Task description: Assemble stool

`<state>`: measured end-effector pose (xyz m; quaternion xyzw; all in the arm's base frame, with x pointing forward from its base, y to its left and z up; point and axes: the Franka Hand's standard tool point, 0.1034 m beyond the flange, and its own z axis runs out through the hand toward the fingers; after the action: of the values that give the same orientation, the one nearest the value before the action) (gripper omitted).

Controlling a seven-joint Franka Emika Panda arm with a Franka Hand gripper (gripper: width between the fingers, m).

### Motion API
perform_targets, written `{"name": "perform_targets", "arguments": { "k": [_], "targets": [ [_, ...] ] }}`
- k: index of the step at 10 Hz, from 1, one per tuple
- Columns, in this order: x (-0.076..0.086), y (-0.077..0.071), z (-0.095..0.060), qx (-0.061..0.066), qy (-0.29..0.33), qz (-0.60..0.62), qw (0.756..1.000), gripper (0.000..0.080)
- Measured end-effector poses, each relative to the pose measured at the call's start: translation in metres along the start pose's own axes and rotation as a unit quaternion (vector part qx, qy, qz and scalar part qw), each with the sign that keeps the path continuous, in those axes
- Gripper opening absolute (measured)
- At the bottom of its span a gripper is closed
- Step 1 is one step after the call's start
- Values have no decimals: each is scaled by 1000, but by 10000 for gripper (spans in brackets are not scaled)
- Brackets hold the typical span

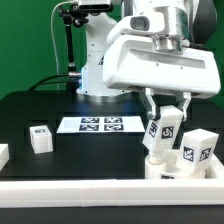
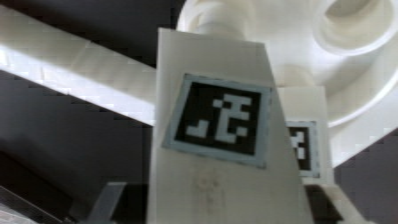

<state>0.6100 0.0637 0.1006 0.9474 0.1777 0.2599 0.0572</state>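
Exterior view: the gripper (image 1: 166, 112) hangs over the worktop (image 1: 40, 108) near its front edge, toward the corner on the exterior view's right. Its two fingers press on opposite sides of a leg (image 1: 165, 127), so the claw is closed only as far as the block's width and holds that leg and nothing else. The leg is roughly upright with a slight tilt, and one tag faces the camera.

Directly under the leg is the seat (image 1: 160, 165), a white rounded part just beside the rail (image 1: 80, 190) that runs along the front edge. Whether the leg's lower end touches the seat cannot be told.

A second leg (image 1: 197, 150) stands just beside the held one, nearer the corner, with two tags in sight. The frame does not show whether it is fixed to the seat.

A third leg (image 1: 40, 138) lies alone, well apart, toward the front corner on the exterior view's left. The marker board (image 1: 100, 124) lies flat mid-worktop, between the third leg and the gripper.

Wrist view: the held leg (image 2: 217, 120) fills the middle, its tag sharp. The seat (image 2: 329, 40) curves beyond the leg's far end, and the second leg (image 2: 302, 148) peeks out beside the held leg. The rail (image 2: 71, 70) crosses at a slant behind them.
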Motion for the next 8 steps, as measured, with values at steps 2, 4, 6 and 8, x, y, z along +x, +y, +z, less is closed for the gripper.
{"name": "perform_targets", "arguments": {
  "k": [2,4,6,8],
  "targets": [
    [1,0,1,0,1,0,1000,328],
    [0,0,2,0,-1,0,1000,328],
    [-1,1,3,0,-4,1,1000,328],
    [-8,8,5,-3,-7,5,1000,328]
  ]
}}
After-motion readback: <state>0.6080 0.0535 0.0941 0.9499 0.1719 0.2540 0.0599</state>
